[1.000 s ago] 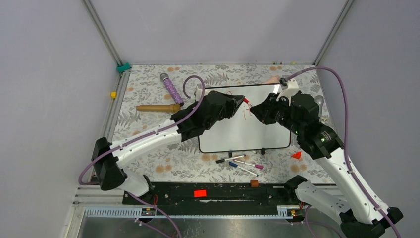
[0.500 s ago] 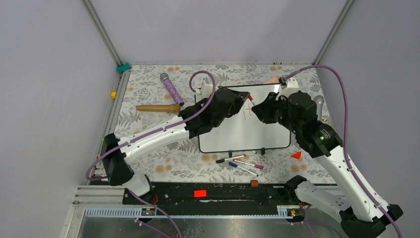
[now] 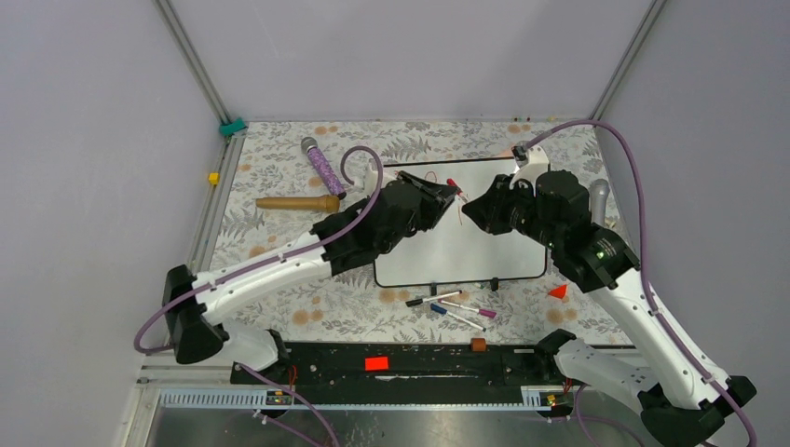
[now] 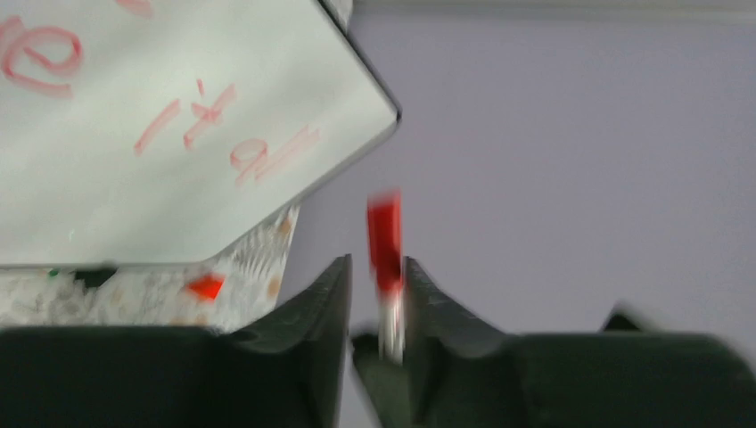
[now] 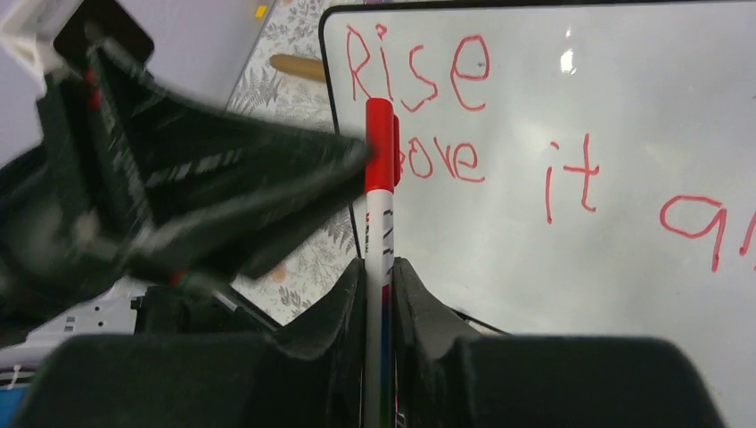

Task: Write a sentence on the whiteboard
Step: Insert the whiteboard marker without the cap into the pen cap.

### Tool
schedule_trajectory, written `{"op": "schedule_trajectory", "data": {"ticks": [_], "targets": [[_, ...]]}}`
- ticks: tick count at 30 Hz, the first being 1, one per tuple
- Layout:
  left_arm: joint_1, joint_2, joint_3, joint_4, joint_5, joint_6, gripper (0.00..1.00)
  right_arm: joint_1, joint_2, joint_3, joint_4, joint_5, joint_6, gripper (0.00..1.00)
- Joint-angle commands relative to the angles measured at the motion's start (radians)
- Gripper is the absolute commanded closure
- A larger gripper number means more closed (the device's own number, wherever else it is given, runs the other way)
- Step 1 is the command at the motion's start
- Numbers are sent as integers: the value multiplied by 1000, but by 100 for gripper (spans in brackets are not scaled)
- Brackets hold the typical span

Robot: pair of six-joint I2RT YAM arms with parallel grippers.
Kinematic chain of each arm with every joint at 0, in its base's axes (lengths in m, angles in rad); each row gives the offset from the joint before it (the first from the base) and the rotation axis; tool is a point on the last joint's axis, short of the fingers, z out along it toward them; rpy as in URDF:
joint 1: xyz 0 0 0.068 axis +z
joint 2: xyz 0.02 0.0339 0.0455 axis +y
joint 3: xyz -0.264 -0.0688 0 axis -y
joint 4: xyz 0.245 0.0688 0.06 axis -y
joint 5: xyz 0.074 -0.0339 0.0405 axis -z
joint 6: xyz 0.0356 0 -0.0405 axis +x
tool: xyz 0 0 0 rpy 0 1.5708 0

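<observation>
Desk (image 3: 279, 172): carries whiteboard (image 3: 466, 253).
Right gripper (image 5: 379, 266): above whiteboard, clamped on marker (image 5: 378, 223).
Left gripper (image 4: 376, 263): narrow around marker cap (image 5: 380, 143); grip unclear.

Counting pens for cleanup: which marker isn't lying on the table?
The red-capped marker, held in the right gripper over the whiteboard; the other markers lie loose on the table at its near edge.
</observation>
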Motion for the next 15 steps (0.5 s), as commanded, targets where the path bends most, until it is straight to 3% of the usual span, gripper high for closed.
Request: {"op": "schedule_trajectory", "data": {"ticks": [1, 4, 7, 10, 15], "targets": [[-56, -133, -22, -2, 246, 61, 57, -12, 13, 17, 99, -16, -13, 100], [21, -228, -95, -69, 239, 80, 27, -11, -7, 12, 51, -56, -19, 100], [116, -348, -145, -173, 239, 145, 11, -9, 2, 4, 32, -98, -3, 100], [241, -458, -150, -321, 262, 260, 7, 30, 52, 16, 29, -88, 5, 100], [374, -575, -85, -558, 189, 599, 7, 227, 236, 135, 14, 24, -39, 100]]}}
